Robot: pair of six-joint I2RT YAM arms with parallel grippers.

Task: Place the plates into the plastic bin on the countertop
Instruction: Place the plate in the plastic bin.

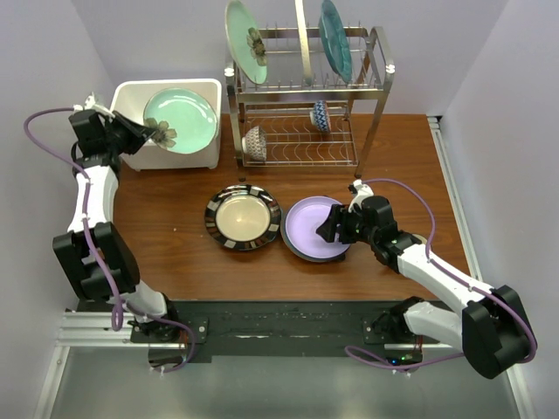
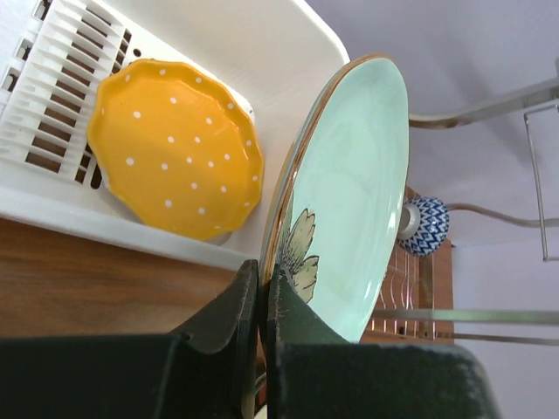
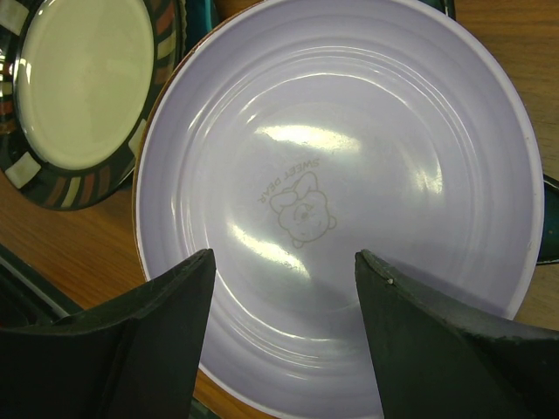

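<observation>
Plate in lavender lies beneath spread right fingers.

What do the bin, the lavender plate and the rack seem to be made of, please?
The bin looks like matte white moulded plastic, given its slotted floor. The lavender plate is glossy, with soft highlights and a printed bear: melamine or glazed ceramic, I cannot tell which. The rack appears to be polished steel wire, bright and reflective.

Overhead, I see the whole brown wooden table, including what my close wrist cameras face: left, the white plastic bin; right, the round lavender plate.
</observation>
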